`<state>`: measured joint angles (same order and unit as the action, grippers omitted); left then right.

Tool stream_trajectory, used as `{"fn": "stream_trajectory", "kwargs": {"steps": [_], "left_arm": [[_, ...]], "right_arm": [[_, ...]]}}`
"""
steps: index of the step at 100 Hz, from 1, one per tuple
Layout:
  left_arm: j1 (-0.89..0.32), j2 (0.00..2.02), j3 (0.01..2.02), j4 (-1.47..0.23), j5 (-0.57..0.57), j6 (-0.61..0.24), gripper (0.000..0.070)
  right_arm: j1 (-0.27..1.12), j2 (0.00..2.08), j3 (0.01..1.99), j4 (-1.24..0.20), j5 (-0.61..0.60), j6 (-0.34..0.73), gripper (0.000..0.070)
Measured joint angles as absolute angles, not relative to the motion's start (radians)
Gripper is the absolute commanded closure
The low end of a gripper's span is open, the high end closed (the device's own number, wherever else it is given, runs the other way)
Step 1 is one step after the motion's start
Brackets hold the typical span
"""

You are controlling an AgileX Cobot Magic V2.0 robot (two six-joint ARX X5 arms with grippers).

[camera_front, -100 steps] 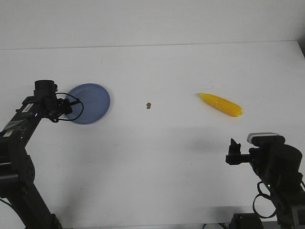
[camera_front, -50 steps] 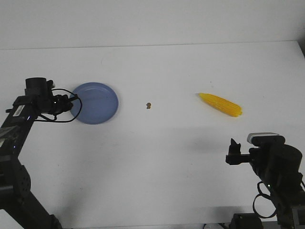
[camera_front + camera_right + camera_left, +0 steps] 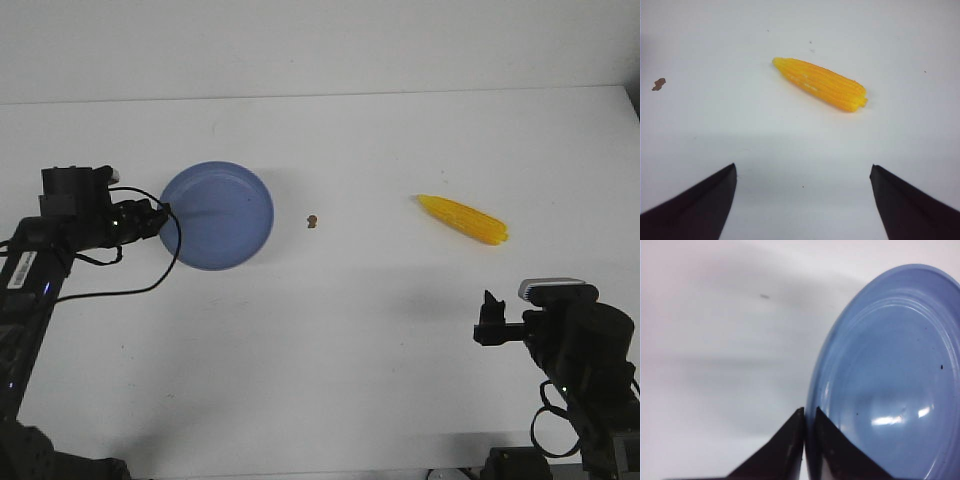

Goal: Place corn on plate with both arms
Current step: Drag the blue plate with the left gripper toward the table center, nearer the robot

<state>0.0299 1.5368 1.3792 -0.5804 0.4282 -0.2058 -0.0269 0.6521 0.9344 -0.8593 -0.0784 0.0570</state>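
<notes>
The periwinkle-blue plate (image 3: 222,213) hangs tilted above the left part of the table, and my left gripper (image 3: 157,218) is shut on its left rim. In the left wrist view the two black fingertips pinch the rim of the plate (image 3: 890,390) at the left gripper (image 3: 809,411). The yellow corn (image 3: 463,219) lies on the table at the right, its pointed tip toward the left. My right gripper (image 3: 489,305) stands open well in front of the corn (image 3: 821,83), with nothing between its fingers (image 3: 700,200).
A tiny brown speck (image 3: 312,220) sits on the white table (image 3: 330,330) between plate and corn; it also shows in the right wrist view (image 3: 659,84). The table's far edge meets a white wall.
My left gripper has carried the plate to the right and lifted it, so it now looks larger and tilted. The right arm and the corn have not moved.
</notes>
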Motion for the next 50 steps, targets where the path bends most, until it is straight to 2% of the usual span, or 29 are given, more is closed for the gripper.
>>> {"fn": "stream_trajectory", "kwargs": {"steps": [23, 40, 50], "left_arm": [[-0.094, 1.406, 1.153, -0.476, 0.506, -0.242, 0.0694], [-0.166, 1.401, 0.992, -0.414, 0.583, -0.274, 0.0694], [-0.217, 1.401, 0.935, -0.374, 0.587, -0.291, 0.0694]], "right_arm": [[-0.027, 0.652, 0.934, -0.859, -0.078, 0.057, 0.0137], [-0.027, 0.652, 0.934, -0.859, -0.078, 0.057, 0.0137], [-0.027, 0.652, 0.934, -0.859, -0.078, 0.057, 0.0137]]}}
